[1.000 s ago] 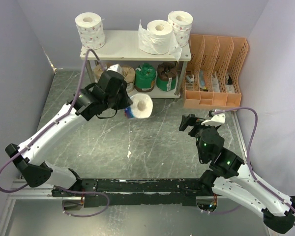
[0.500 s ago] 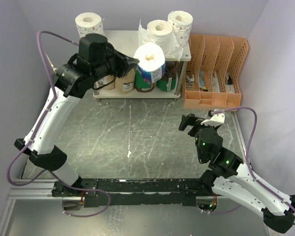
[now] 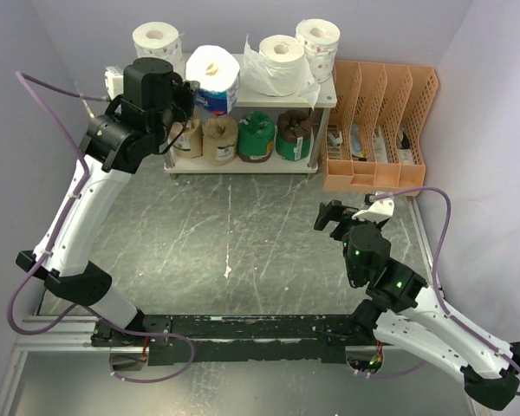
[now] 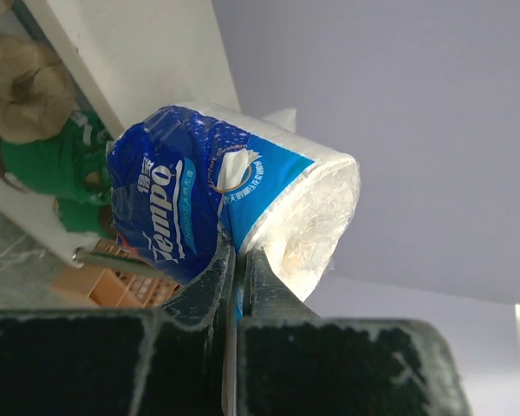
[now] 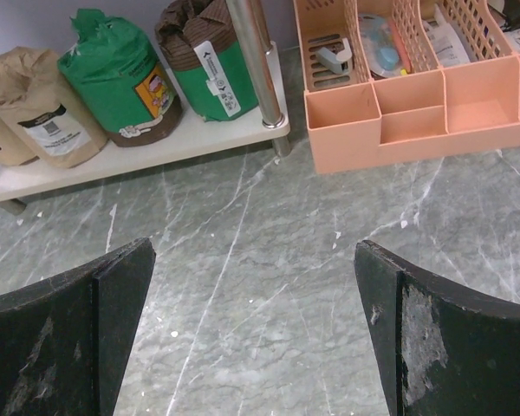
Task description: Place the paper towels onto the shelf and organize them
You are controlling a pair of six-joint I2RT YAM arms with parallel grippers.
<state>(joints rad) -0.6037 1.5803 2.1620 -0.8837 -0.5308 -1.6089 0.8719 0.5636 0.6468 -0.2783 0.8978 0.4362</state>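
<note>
left gripper (image 4: 234,260): pinched nearly closed on the wrapper of the blue-wrapped roll (image 4: 204,204)
blue-wrapped roll: right at its fingertips, up over the top of the shelf (image 3: 253,98)
table (image 3: 243,238): grey-green marble look, well below that gripper
right gripper (image 5: 256,290): wide open, holding nothing, table below it
walls (image 3: 494,104): plain pale lilac all round

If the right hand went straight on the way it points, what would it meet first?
Likely the orange organizer or the shelf end beside it, as the open right hand points almost level; the table top lies below. Depth is uncertain.
</note>
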